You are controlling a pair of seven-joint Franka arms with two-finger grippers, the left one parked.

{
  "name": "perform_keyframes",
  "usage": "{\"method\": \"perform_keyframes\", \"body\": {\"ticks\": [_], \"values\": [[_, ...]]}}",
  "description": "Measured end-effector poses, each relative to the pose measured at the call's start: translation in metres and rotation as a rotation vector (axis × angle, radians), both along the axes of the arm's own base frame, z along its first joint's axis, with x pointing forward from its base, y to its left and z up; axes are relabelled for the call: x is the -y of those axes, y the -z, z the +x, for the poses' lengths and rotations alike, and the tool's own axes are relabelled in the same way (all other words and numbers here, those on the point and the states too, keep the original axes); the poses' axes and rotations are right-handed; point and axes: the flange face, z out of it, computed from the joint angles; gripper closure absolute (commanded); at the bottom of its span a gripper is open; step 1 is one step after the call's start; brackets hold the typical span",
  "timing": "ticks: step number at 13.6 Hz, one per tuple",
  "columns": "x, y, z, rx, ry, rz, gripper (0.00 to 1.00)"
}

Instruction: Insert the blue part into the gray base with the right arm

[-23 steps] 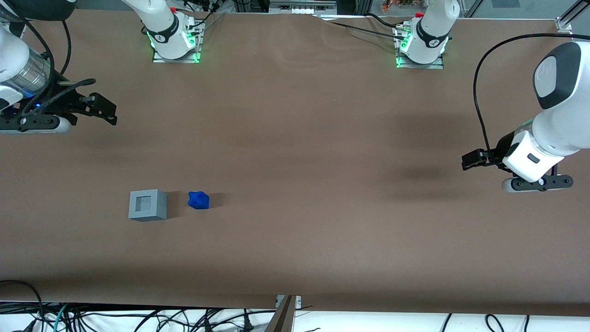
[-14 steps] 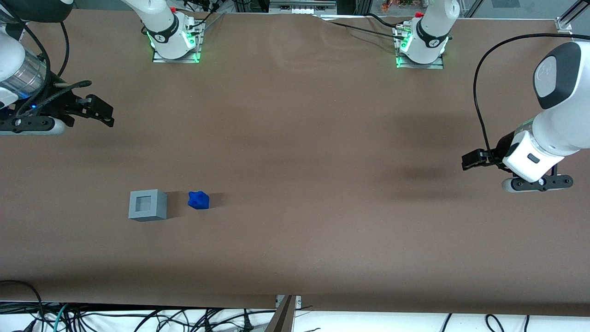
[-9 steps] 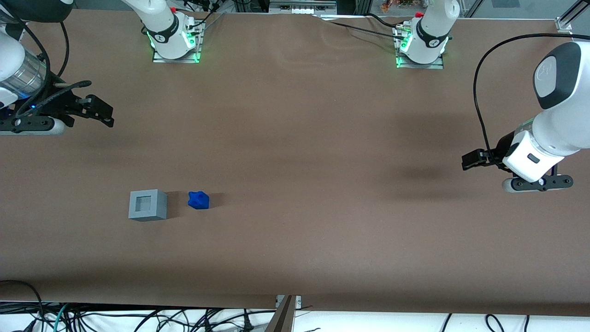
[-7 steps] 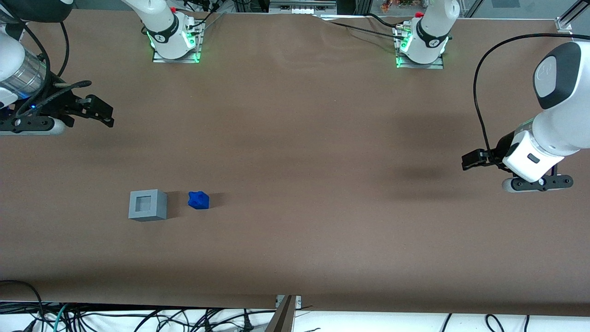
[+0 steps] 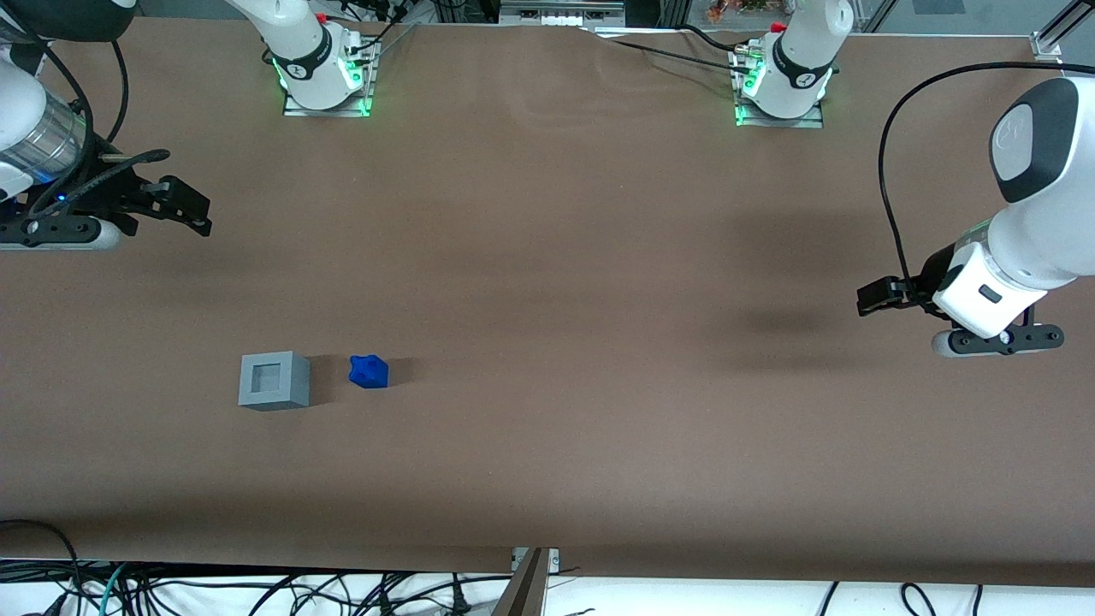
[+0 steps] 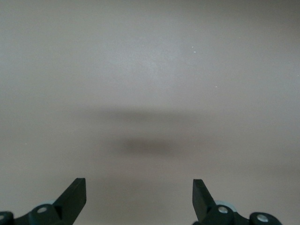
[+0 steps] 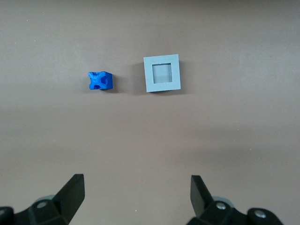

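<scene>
Open claw (image 7: 136, 187) hovers well apart from blue part (image 5: 369, 371).

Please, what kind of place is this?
Probably a robotics lab bench: the right arm with its open gripper hangs above a brown-covered table, farther from the camera than the blue part and gray base.

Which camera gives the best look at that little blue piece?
The right wrist view: it looks straight down on the blue part, showing its notched top, with the open gripper well clear of it. The front view shows it small, beside the gray base. The left wrist view shows only bare table.
</scene>
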Motion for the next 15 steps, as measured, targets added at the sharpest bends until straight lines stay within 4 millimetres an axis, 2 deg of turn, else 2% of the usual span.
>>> {"method": "perform_keyframes", "body": {"ticks": [6,9,11,12,15], "values": [[0.000,0.000,0.000,0.000,0.000,0.000,0.00],[-0.006,0.013,0.005,-0.022,-0.013,-0.003,0.00],[-0.012,0.035,0.013,-0.059,-0.022,-0.002,0.00],[-0.016,0.052,0.019,-0.079,-0.025,0.006,0.00],[-0.038,0.125,0.053,-0.087,-0.044,0.020,0.01]]}}
